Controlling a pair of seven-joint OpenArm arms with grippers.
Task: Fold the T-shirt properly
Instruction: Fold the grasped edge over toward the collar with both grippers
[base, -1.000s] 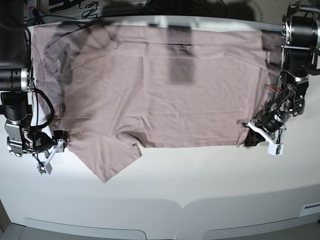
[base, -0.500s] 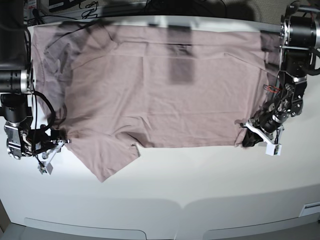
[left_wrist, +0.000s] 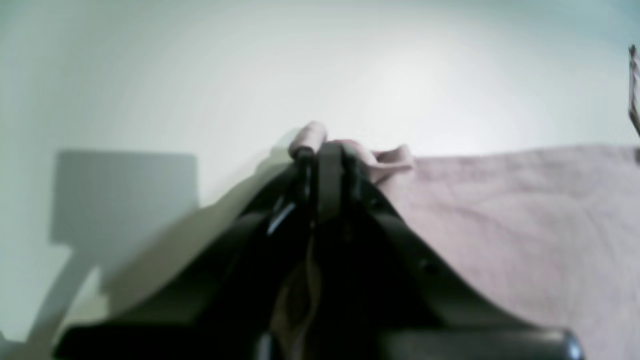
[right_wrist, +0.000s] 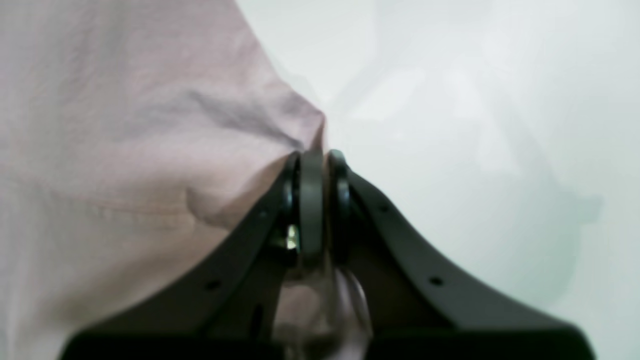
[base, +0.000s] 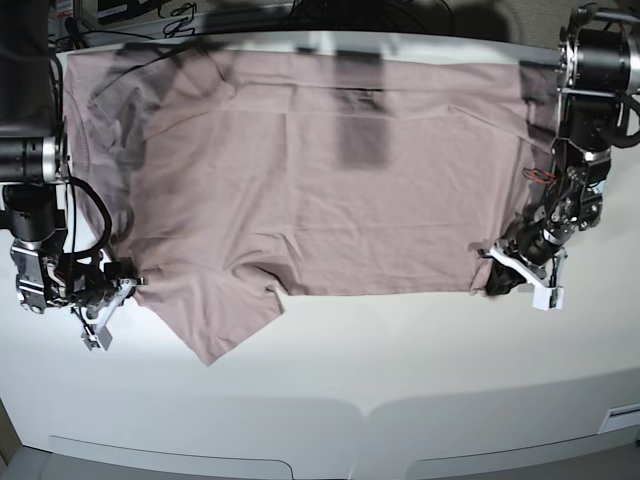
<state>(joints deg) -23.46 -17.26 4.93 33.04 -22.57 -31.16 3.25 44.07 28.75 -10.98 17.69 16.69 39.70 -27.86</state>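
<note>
We see the left gripper (left_wrist: 320, 150) clenched on a bunched pink fold of the T-shirt (base: 320, 170) at the base view's right edge. The right gripper (right_wrist: 315, 155) pinches the shirt's corner at lower left. The thin, lightly wrinkled mauve shirt lies spread across the upper white table (base: 400, 370), one sleeve pointing down. Dark cables (base: 180, 15) crowd the top edge.

The T-shirt (base: 320, 180) is plain dusty pink, unpatterned, with a darker greyish rectangle (base: 362, 140) near its middle; the table (base: 400, 380) is white; both grippers' fingers (right_wrist: 310, 200) are black, with white parts in the base view
</note>
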